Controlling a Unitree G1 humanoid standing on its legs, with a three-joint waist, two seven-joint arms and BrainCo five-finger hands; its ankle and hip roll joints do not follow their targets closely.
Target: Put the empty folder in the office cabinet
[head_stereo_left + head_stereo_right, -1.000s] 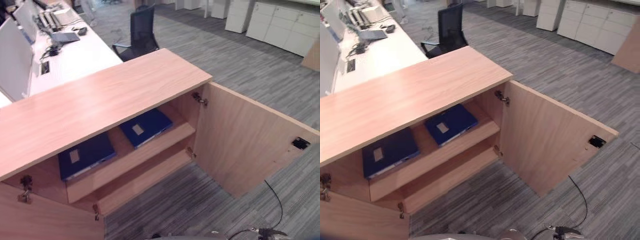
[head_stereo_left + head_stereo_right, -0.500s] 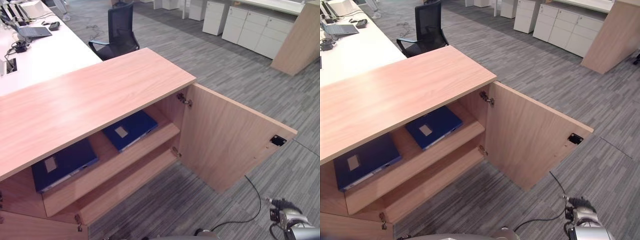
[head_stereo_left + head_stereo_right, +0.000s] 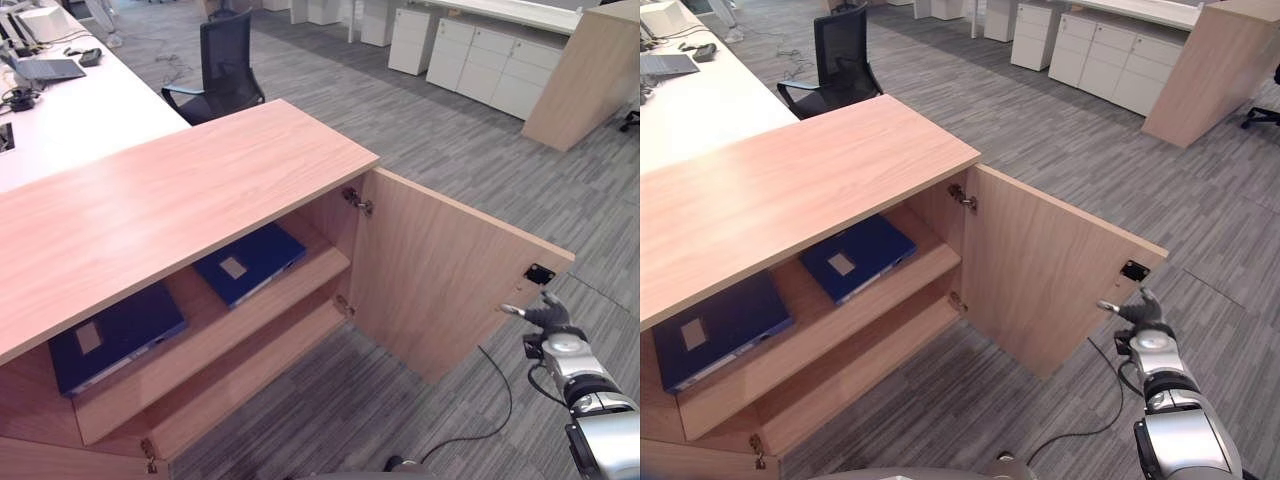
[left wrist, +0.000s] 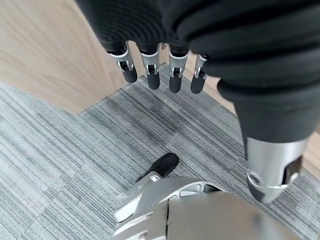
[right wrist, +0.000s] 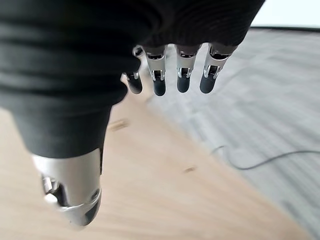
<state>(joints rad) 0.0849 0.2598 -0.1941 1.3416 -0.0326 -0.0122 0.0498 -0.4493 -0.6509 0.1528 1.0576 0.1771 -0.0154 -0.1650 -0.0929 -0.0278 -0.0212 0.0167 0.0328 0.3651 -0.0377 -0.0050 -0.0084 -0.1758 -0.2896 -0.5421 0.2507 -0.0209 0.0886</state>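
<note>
Two dark blue flat folders lie on the upper shelf of the light wooden office cabinet: one folder near the middle of the frame, the other folder at the lower left, close beside the first. Each carries a pale label on its cover. The cabinet's right door stands wide open, swung out over the grey striped carpet.

The right hand shows at the lower right of the head views, just beside the outer edge of the open door; in its own wrist view the fingers hang straight and relaxed, holding nothing, with the wooden panel behind them. The left hand is likewise slack and empty, its fingers straight above carpet and a wooden surface.

A black office chair stands at the upper left beside a white desk, and white drawer units line the upper right.
</note>
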